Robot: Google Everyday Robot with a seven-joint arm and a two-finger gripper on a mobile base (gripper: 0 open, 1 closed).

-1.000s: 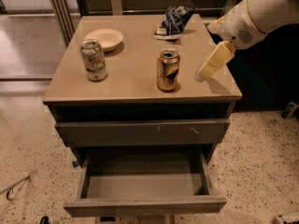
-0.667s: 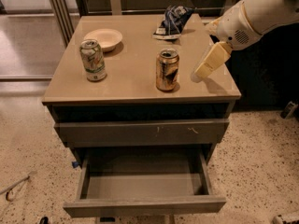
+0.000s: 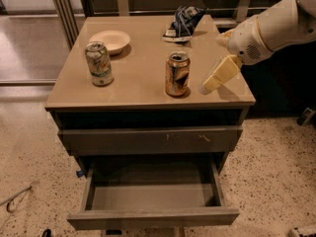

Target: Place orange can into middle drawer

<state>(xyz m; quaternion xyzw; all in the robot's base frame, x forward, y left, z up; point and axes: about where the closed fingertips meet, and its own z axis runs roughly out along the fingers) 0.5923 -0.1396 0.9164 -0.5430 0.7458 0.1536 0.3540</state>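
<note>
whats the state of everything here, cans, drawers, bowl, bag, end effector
orange can: upright on the cabinet, not held
green can: upright
bowl: right side up, looks empty
bag: crumpled, lying down
middle drawer: pulled open, empty
scratched drawer: shut
end effector: right of the orange can, apart from it, holding nothing

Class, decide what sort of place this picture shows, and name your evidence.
Probably an office or lab space: a drawer cabinet on a speckled hard floor, a metal-framed partition behind. The gripper hovers beside the orange can.
</note>
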